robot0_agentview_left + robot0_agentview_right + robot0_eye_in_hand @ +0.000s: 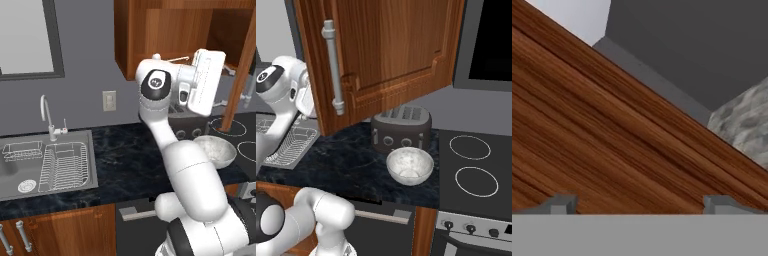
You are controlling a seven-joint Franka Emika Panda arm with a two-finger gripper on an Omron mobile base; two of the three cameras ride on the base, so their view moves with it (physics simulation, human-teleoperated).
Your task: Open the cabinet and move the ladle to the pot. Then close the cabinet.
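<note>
— Up close, what shows? 
— Fingers spread wide apart, empty, facing reddish-brown wood.

— And beyond? 
— White speckled bowl on the dark tabletop, toaster behind it; the cabinet door swung open above, silver bar handle at its edge.

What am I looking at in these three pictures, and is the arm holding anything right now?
A white robot arm on a driving base works at a kitchen counter. Two pictures come from cameras on the base, behind the arm to its left and right. The third looks along the gripper: its two fingertips stand wide apart, with nothing between them, close to brown wood. The wall cabinet door stands open. On the counter sit a toaster and a speckled bowl, with a sink to the left and a cooktop to the right.
</note>
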